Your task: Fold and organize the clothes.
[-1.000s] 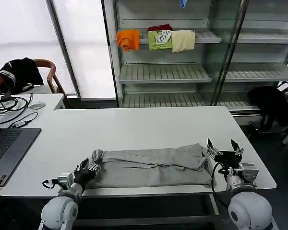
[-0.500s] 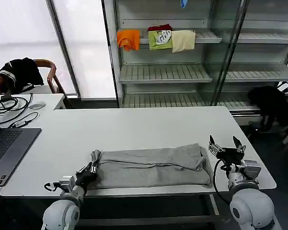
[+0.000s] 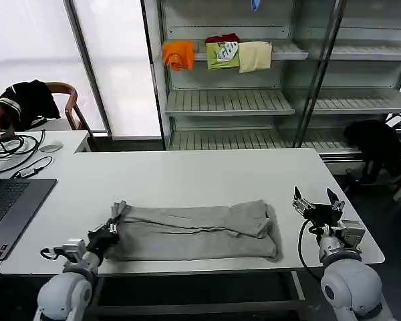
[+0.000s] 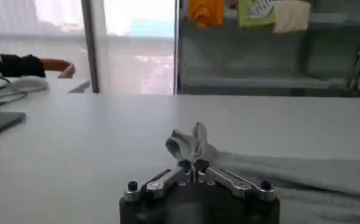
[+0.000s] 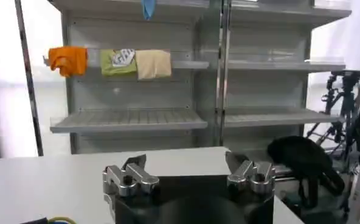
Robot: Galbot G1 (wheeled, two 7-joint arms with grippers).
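Observation:
A grey-taupe shirt (image 3: 194,231) lies folded into a long band along the front of the white table (image 3: 187,177). My left gripper (image 3: 107,231) is shut on the shirt's left end, where the cloth bunches up (image 4: 189,143) between its jaws (image 4: 193,165). My right gripper (image 3: 317,204) stands open near the table's front right corner, a short way right of the shirt's right end, with nothing between its fingers (image 5: 183,167).
A laptop (image 3: 7,207) and cables (image 3: 17,150) lie on the left. A chair with a black garment (image 3: 27,100) stands behind them. Shelves behind the table hold orange, green and cream garments (image 3: 217,55). A black garment (image 3: 377,144) hangs at the right.
My left gripper has pulled the shirt's left end to the left, and the whole shirt has slid left with it. The right gripper has drawn slightly right, away from the shirt.

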